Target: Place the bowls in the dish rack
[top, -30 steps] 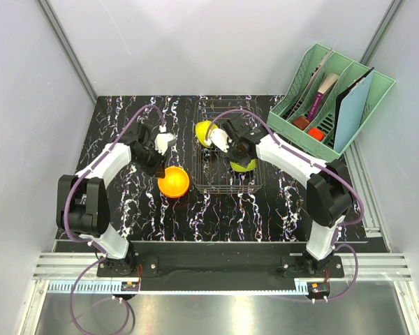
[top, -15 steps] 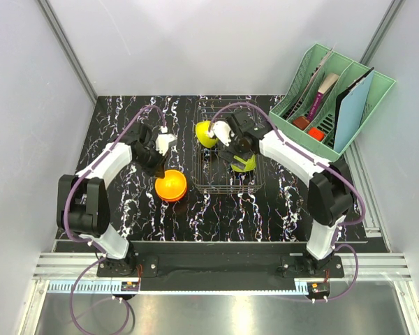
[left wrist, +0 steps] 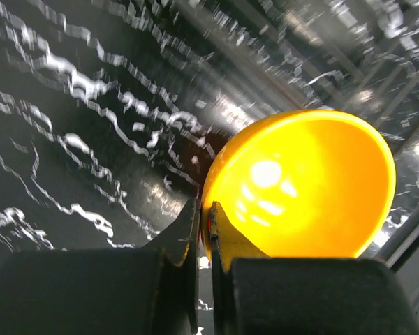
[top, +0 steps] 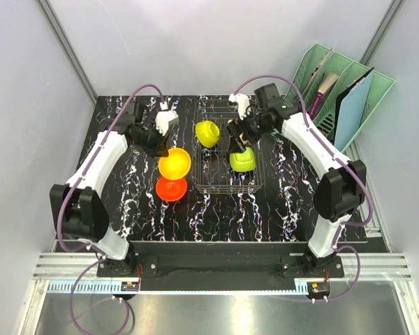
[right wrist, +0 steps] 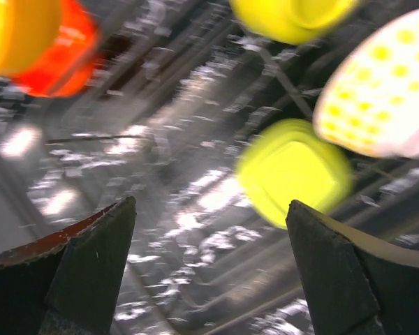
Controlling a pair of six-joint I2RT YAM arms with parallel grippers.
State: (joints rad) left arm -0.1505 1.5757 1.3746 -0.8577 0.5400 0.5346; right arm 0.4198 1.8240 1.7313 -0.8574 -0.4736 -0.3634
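Observation:
The dark wire dish rack point(top: 225, 187) stands mid-table and holds a yellow bowl point(top: 208, 132) and a lime-green bowl point(top: 242, 160). My left gripper point(top: 162, 148) is shut on the rim of an orange-yellow bowl point(top: 174, 162), held in the air just left of the rack. The left wrist view shows that bowl point(left wrist: 300, 188) with the left gripper point(left wrist: 204, 225) pinching its edge. A red-orange bowl point(top: 170, 188) sits on the table below it. My right gripper point(top: 232, 142) hangs open over the rack. In the right wrist view the right gripper point(right wrist: 211, 209) is empty above the lime bowl point(right wrist: 293, 171).
A mint-green file organiser point(top: 335, 98) with thin flat boards and a brush stands at the back right, beside the right arm. The right wrist view also shows a white bowl with yellow dots point(right wrist: 391, 91) in the rack. The tabletop is black marble pattern point(top: 126, 202), with grey walls around it.
The left gripper closed on the orange-yellow bowl and lifted it off the red-orange bowl, which stayed on the table. The right gripper opened, left the lime bowl in the rack, and rose backwards.

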